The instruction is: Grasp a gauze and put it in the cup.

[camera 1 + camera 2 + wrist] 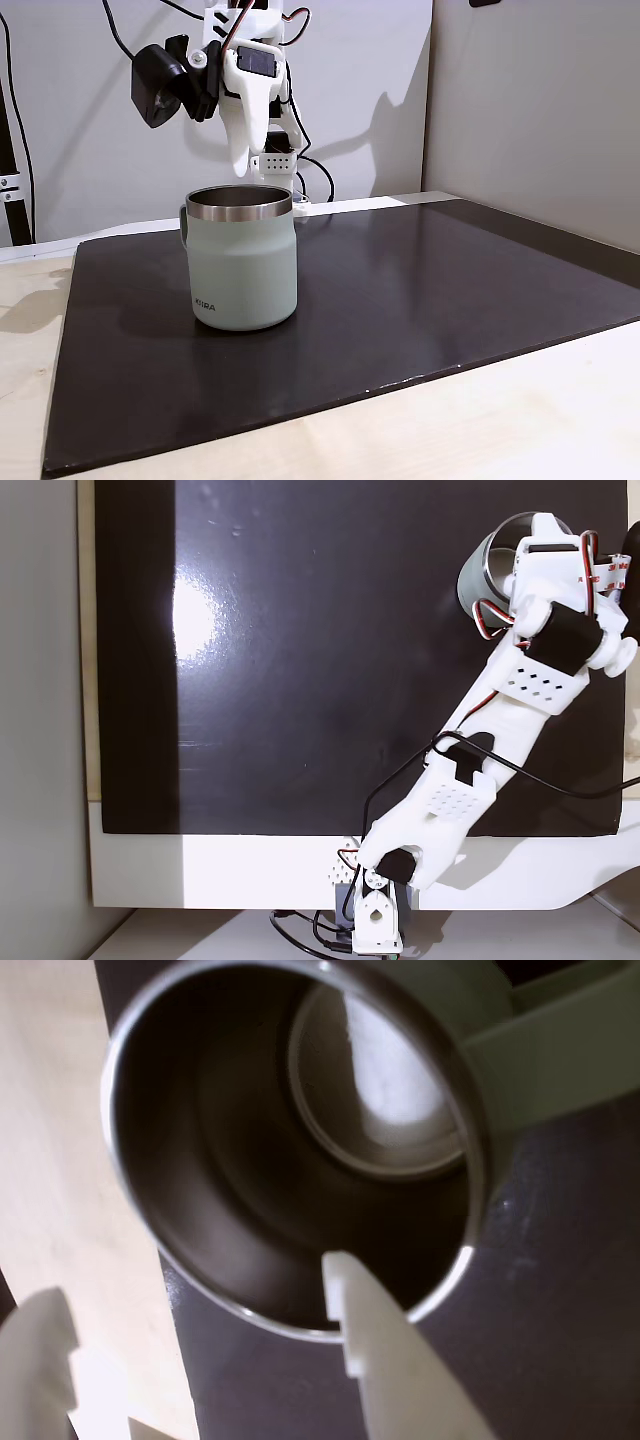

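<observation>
The pale green cup (241,268) with its steel rim stands on the dark mat. In the wrist view I look straight down into the cup (200,1170), and the white gauze (393,1070) lies on its bottom, towards the far side. My gripper (190,1282) hangs above the rim, open, with nothing between its white fingers (385,1350). From the side, the gripper (258,170) hovers just over the cup's back edge, pointing down. In the top-down fixed view the arm's wrist covers most of the cup (485,572).
The black mat (450,290) covers most of the pale wooden table (480,430). The arm's base (375,915) sits at the table's near edge in the top-down fixed view. A camera and cables hang from the wrist (160,85).
</observation>
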{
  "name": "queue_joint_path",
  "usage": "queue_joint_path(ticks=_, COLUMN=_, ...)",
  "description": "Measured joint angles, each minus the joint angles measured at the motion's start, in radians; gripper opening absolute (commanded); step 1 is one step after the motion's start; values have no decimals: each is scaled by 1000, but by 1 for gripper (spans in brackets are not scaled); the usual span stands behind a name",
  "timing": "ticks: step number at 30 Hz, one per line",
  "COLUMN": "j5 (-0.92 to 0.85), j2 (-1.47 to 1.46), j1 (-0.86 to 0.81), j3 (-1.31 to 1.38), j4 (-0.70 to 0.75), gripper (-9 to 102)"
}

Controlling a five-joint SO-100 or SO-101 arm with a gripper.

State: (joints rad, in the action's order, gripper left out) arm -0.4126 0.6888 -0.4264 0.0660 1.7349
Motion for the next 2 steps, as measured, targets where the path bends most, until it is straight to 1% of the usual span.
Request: queue_joint_path(ticks=2, j5=0, j2=0, j1=0, j3=0, j4=5, gripper=28)
